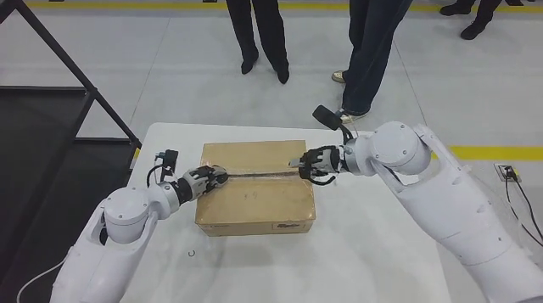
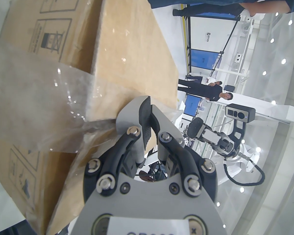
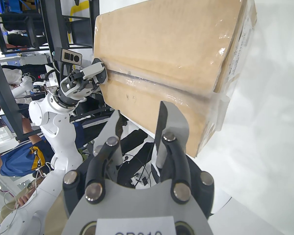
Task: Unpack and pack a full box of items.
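A sealed cardboard box (image 1: 254, 191) lies in the middle of the white table (image 1: 365, 252), with clear tape (image 3: 161, 88) running along its top seam. My left gripper (image 1: 219, 175) sits at the box's left end, level with the seam. Its fingers (image 2: 144, 113) are pressed together on a wrinkled, lifted strip of the tape (image 2: 63, 113) that hangs down the box's end face. My right gripper (image 1: 299, 163) is at the opposite end of the seam, open, with nothing between its spread fingers (image 3: 161, 118).
A small ring (image 1: 192, 254) lies on the table in front of the box. A black metal rack (image 1: 51, 99) stands off the table's left side. Three people's legs (image 1: 373, 40) stand on the floor beyond the far edge.
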Action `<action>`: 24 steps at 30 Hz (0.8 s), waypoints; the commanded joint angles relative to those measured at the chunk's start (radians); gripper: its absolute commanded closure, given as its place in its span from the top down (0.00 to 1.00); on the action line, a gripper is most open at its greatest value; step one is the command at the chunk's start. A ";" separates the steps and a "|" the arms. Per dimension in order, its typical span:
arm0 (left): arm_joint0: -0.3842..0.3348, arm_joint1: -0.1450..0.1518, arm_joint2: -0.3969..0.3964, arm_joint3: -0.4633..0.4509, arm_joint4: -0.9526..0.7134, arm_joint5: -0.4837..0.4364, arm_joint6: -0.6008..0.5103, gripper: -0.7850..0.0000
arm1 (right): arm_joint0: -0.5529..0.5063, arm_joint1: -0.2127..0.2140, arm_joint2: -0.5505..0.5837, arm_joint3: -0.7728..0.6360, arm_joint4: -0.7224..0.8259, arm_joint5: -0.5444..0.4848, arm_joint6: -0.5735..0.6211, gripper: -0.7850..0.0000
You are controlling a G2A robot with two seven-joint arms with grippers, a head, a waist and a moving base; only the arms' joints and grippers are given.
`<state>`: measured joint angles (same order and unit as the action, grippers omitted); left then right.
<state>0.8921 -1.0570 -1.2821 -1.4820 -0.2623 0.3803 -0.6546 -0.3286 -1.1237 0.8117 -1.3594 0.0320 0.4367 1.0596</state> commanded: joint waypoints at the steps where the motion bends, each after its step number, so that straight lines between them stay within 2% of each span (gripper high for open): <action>1: 0.000 0.000 -0.001 0.000 -0.002 -0.001 -0.002 0.00 | 0.000 0.000 0.000 0.000 0.000 0.000 0.000 0.00; 5: 0.000 0.000 -0.001 0.002 -0.004 -0.004 -0.006 0.00 | -0.028 -0.012 -0.011 0.023 0.044 -0.019 -0.055 0.00; 12: 0.006 0.001 -0.007 -0.002 -0.008 -0.010 -0.010 0.00 | 0.009 -0.065 -0.081 0.158 0.100 0.003 -0.150 0.00; 19: 0.015 0.002 -0.011 -0.014 -0.007 -0.013 -0.006 0.00 | 0.033 -0.101 -0.110 0.285 0.152 -0.022 -0.165 0.00; 24: 0.024 0.002 -0.014 -0.027 -0.005 -0.013 -0.003 0.00 | 0.034 -0.114 -0.121 0.319 0.144 -0.050 -0.167 0.00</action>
<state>0.9145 -1.0547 -1.2960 -1.5068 -0.2677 0.3675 -0.6580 -0.2954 -1.2359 0.6936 -1.0423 0.1820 0.3889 0.8933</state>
